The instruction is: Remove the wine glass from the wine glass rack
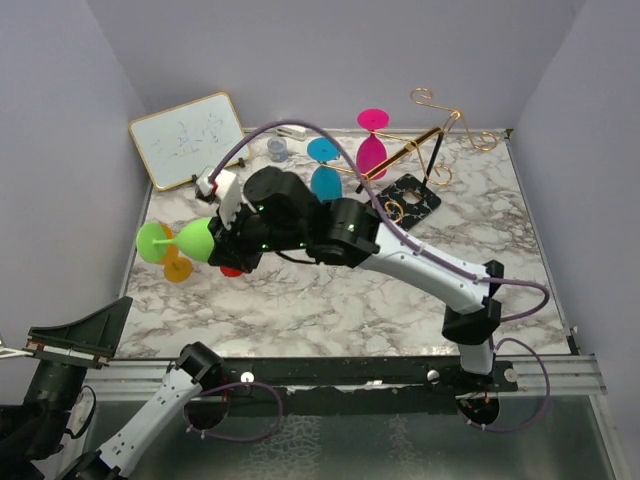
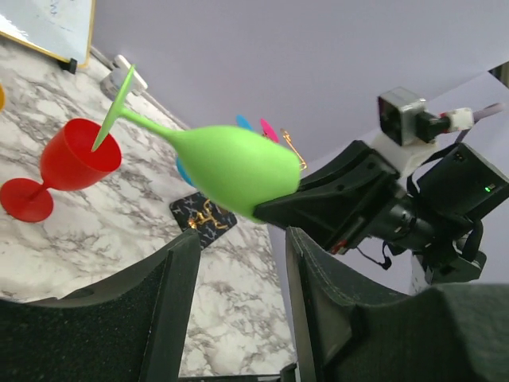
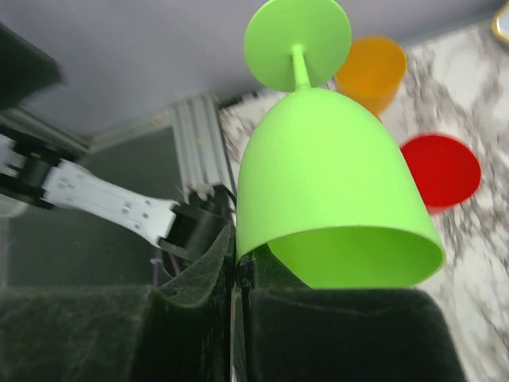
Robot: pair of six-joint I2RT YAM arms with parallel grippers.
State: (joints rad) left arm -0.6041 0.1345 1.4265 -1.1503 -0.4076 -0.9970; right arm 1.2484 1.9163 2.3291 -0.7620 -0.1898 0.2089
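My right gripper is shut on the rim of a green wine glass and holds it on its side above the left of the table, foot pointing left. The right wrist view shows the fingers pinching the rim of that glass. The glass also shows in the left wrist view. The gold wire wine glass rack stands on its black base at the back right, with a pink glass and a blue glass at its arm. My left gripper is open and empty, high at the near left.
A red glass and an orange glass stand on the marble table under the green one. A whiteboard leans at the back left, with a small grey cup beside it. Purple walls enclose the table on three sides.
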